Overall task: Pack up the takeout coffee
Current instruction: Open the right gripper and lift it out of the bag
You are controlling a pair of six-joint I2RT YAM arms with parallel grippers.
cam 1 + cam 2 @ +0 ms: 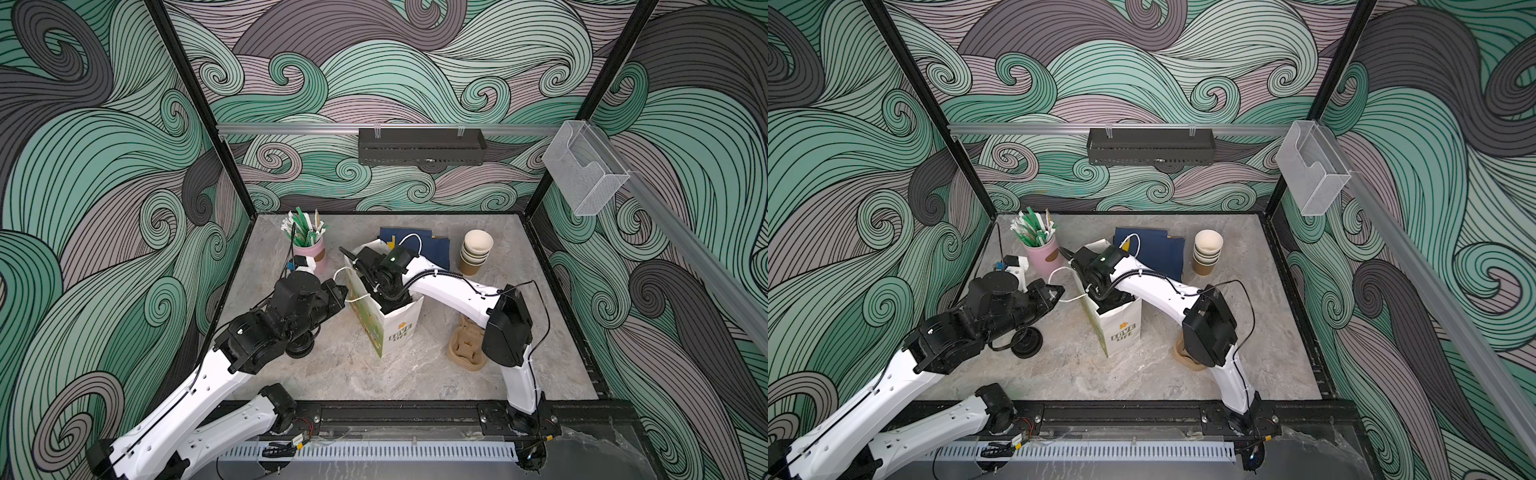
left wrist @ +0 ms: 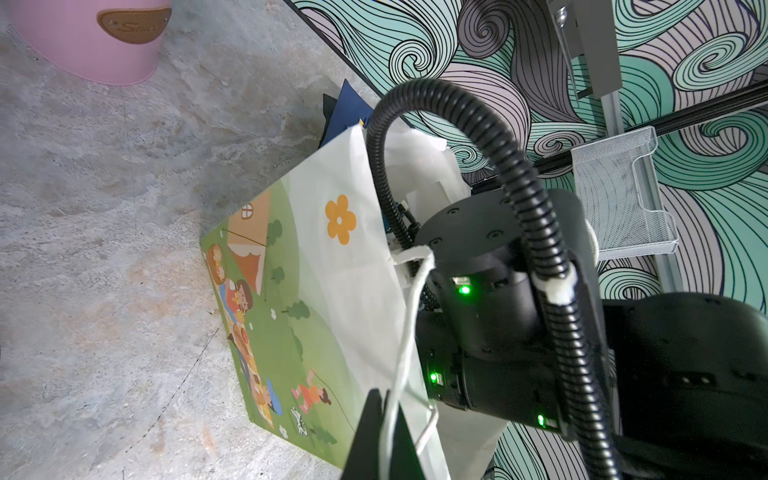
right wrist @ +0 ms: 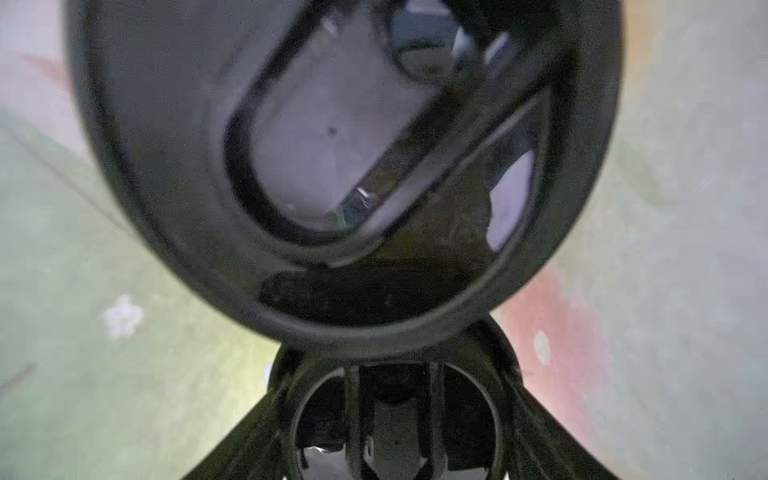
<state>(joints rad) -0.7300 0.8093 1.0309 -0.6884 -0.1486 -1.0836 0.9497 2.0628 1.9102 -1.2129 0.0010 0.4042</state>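
**Item: the takeout coffee.** One black sip lid (image 3: 345, 166) fills the right wrist view. It lies directly ahead of the right gripper, very close, inside the paper bag (image 1: 399, 328). A second round dark shape sits nearer that wrist, and whether it is the other lid cannot be told. No cup sides are visible.

**Handling, as judged.** The paper walls are probably light and give under a squeeze. The lid is smooth plastic, press-fitted, and liable to pop off if the cup is lifted by it. The advised hold is on the cup wall just under the lid rim, with the cup upright.

**Right gripper.** It is sunk in the bag mouth and hidden in both top views. The blurred wrist view shows it spread.

**Left gripper** (image 2: 384, 432). It is closed on the bag's white cord handle (image 2: 409, 332), just beside the bag's printed face.

**Surface.** The grey marbled tabletop (image 1: 415, 382) is flat and hard.
- A stack of lidless cups (image 1: 476, 253) stands beyond the right arm (image 1: 440, 286).
- A pulp carrier (image 1: 465, 349) lies under that arm's elbow.
- Loose black lids (image 1: 300, 345) lie below the left wrist.

**Room.** Patterned walls close three sides, so clearance is tight.
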